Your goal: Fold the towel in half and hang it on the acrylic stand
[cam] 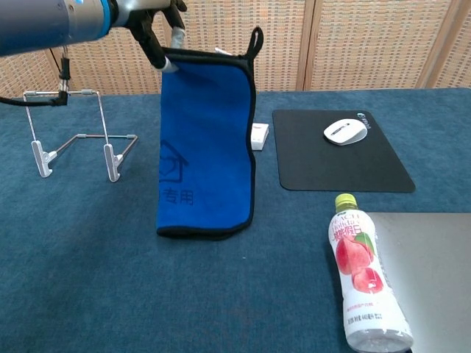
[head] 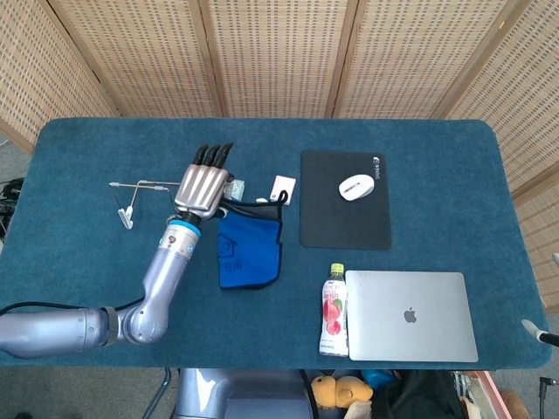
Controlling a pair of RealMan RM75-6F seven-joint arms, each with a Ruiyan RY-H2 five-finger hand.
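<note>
The blue towel [cam: 206,147], folded double with a black edge and a loop at its top right corner, hangs in the air above the table. My left hand [cam: 151,22] grips its top left corner high in the chest view. In the head view the left hand [head: 203,185] is above the towel [head: 249,249], just right of the stand. The acrylic stand [cam: 70,136], a thin frame with white feet, stands at the left of the towel; in the head view the stand [head: 140,196] is partly hidden by my hand. My right hand's fingertips are visible at the right edge of the head view.
A small white box [head: 282,188] sits behind the towel. Right of it lies a black mouse pad [head: 344,198] with a white mouse [head: 356,186]. A peach drink bottle [cam: 363,281] and a closed laptop [head: 410,315] lie at the front right.
</note>
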